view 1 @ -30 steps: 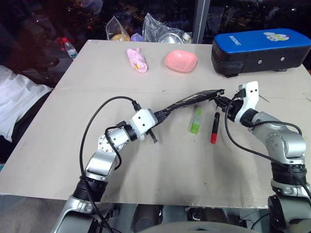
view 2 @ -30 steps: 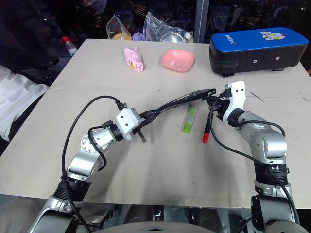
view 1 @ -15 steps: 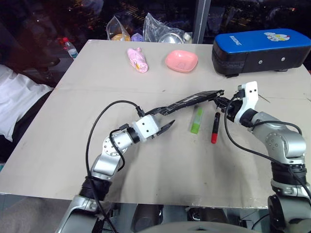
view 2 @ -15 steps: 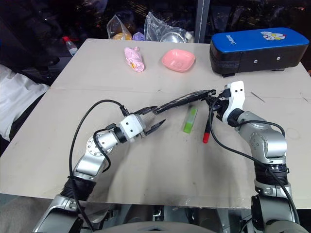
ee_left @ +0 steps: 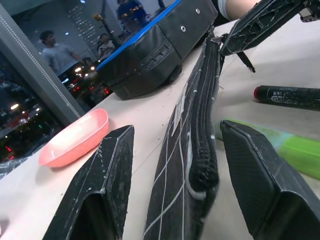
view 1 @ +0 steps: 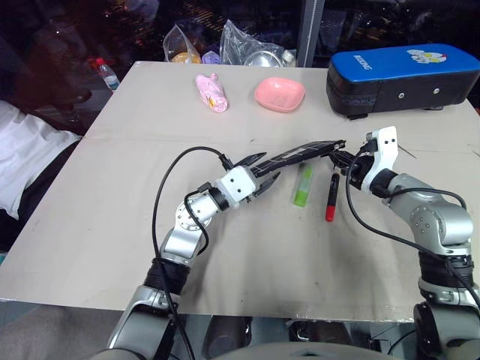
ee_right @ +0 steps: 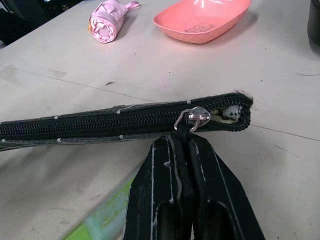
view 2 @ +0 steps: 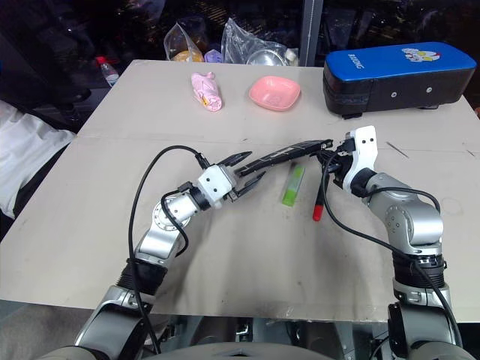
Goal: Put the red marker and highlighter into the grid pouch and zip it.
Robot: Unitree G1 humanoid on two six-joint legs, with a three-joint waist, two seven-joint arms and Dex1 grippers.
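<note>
**Pouch held on edge, zip end pinched, contents not yet loaded**

We judge the step in hand to be the opening of the grid pouch (view 1: 300,157): it stands on its long edge, resting on the table (view 1: 112,225), with the zipper run uppermost and apparently closed along nearly its whole length.

The right gripper (ee_right: 186,131) has its fingers pressed together on the pull cord just below the metal slider (ee_right: 192,118), at the pouch's 3 o'clock end. The left gripper (view 1: 262,171) has its fingers (ee_left: 100,185) spread apart, one on each side of the pouch's 9 o'clock end. We cannot tell whether either finger touches the fabric; nothing is clamped there.

The highlighter (view 1: 302,184) and the red marker (view 1: 331,196) both lie on the table at about 6 o'clock from the pouch, side by side and apart, the marker nearer the right arm.

In our judgement the next move calls for the left fingers to close on the pouch end and anchor it, so the slider can be drawn along the teeth.
</note>
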